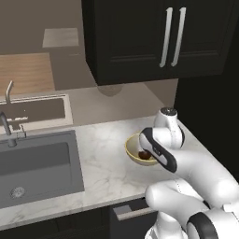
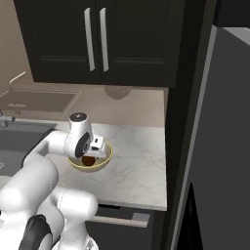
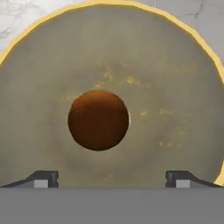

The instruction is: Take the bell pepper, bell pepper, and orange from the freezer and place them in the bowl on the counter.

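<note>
The hand view shows the round dark-orange orange point(image 3: 99, 120) lying free at the centre of the shallow pale-yellow bowl point(image 3: 183, 65), the gripper point(image 3: 112, 178) spread wide, released; the base views half hide it behind the wrist.

bowl point(image 1: 132, 148): we see it on the counter point(image 1: 102, 158), right of the sink point(image 1: 39, 163), below the wall cabinets point(image 1: 158, 37)
orange point(image 3: 99, 120): we find it in the bowl's middle
gripper point(image 3: 113, 178): right above the bowl, fingertips apart, either side of the orange
</note>
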